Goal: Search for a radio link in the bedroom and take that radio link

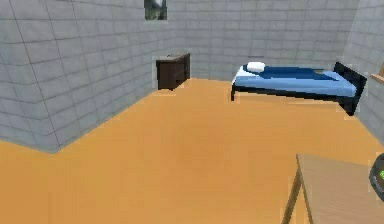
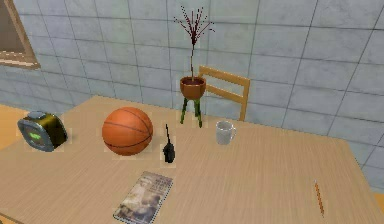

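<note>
A bedroom with grey tiled walls and an orange wooden floor (image 1: 170,150). In the forward view, 1 low bed (image 1: 295,82) with a blue cover and a white pillow (image 1: 254,67) stands against the far wall, and a dark dresser (image 1: 173,71) sits in the corner to its left. The corner of a light wooden counter (image 1: 335,195) shows at the lower right.

In the arm side view, the counter (image 2: 260,170) stretches across. The radio link (image 2: 167,150), a small dark handset with a thin aerial, lies near the middle, just right of an orange basketball (image 2: 128,131). A greenish alarm clock (image 2: 42,130) stands well left of the ball. A clear glass (image 2: 225,132) stands right of the handset, and a magazine (image 2: 145,196) lies near the front edge. Behind them 1 potted plant (image 2: 192,88) with bare dark twigs stands beside a wooden chair (image 2: 230,92). A pencil (image 2: 318,195) lies far right.

I cannot tell whether the end effector is spread or pressed together
</note>
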You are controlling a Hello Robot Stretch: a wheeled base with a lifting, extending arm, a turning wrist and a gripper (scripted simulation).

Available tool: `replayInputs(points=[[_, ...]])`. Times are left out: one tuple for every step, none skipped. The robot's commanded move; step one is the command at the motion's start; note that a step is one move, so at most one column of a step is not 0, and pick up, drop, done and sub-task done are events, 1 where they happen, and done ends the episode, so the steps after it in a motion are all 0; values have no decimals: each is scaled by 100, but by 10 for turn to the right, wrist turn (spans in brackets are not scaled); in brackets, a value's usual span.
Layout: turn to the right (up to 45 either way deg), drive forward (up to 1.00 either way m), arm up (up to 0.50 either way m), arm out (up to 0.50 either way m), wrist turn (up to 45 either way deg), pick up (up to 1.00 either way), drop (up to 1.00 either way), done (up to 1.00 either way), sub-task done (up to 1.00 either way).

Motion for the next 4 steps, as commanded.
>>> replayInputs(points=[[0,0,50,0,0,0,0,0,0],[0,0,34,0,0,0,0,0,0],[0,0,0,42,0,0,0,0,0],[0,0,0,0,450,0,0,0,0]])
